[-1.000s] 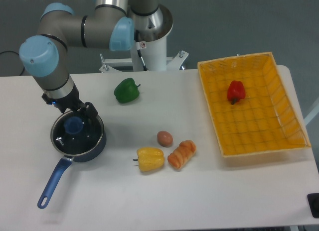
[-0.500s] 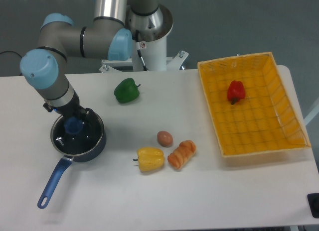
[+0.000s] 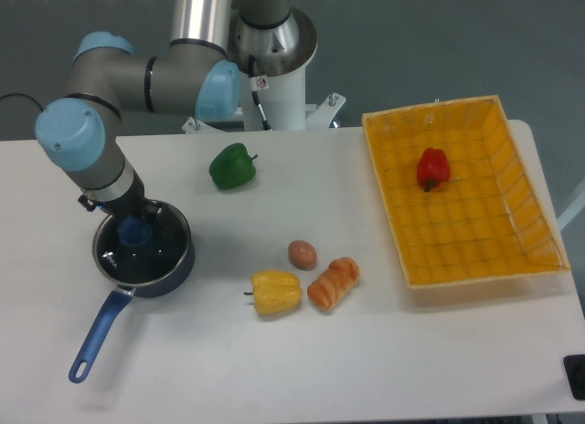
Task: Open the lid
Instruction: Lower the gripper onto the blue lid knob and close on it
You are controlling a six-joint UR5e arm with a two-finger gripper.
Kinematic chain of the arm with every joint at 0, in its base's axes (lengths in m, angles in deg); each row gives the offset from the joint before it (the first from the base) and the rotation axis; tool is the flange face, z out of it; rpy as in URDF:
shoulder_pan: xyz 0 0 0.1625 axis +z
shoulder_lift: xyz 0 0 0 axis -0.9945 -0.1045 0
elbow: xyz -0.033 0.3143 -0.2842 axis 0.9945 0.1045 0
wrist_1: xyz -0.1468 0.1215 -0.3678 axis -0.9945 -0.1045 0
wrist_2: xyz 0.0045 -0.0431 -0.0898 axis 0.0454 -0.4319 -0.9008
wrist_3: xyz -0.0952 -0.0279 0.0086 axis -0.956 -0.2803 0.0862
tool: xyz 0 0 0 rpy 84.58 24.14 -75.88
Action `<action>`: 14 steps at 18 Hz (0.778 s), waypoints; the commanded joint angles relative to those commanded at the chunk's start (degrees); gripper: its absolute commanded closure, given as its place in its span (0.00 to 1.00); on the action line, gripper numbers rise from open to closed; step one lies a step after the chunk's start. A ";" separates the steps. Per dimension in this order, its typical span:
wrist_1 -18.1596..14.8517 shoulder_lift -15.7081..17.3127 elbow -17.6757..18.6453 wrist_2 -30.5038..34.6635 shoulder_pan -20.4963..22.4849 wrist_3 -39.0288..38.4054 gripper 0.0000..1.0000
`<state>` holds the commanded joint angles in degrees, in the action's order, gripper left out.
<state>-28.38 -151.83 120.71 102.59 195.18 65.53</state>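
Since the earlier pictures the arm is lowering its wrist over the saucepan (image 3: 143,253), so the tool (image 3: 135,225) is now sitting closer above the blue knob (image 3: 135,232), where a second ago it was standing higher over it. Nothing else on the bench (image 3: 302,351) is shifting.

From the fixed camera, the lid (image 3: 146,255) is lying flat and closed on the dark blue saucepan at the bench's left side, the long handle pointing down-left. The tool is descending at the lid's centre, presumably because the knob is the only graspable part of the glass disc. The wrist is hiding the fingers, so how far they are parted, or whether they are gripping the knob, cannot be told.

The green pepper (image 3: 232,166), yellow pepper (image 3: 275,292), egg (image 3: 303,254) and carrot-coloured piece (image 3: 334,282) are lying well apart from the pan; the red pepper (image 3: 432,168) is resting in the yellow basket (image 3: 539,259).
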 joint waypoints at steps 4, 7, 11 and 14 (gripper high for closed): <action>0.00 -1.05 -0.97 0.09 -0.79 -0.61 0.00; 0.09 -1.58 -1.40 0.09 -0.97 -1.06 0.00; 0.09 -2.28 -1.76 0.00 -1.05 -1.06 0.00; 0.09 -2.81 -1.76 0.09 -1.14 -1.06 0.00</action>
<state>-28.30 -154.64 118.95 102.68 194.04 64.47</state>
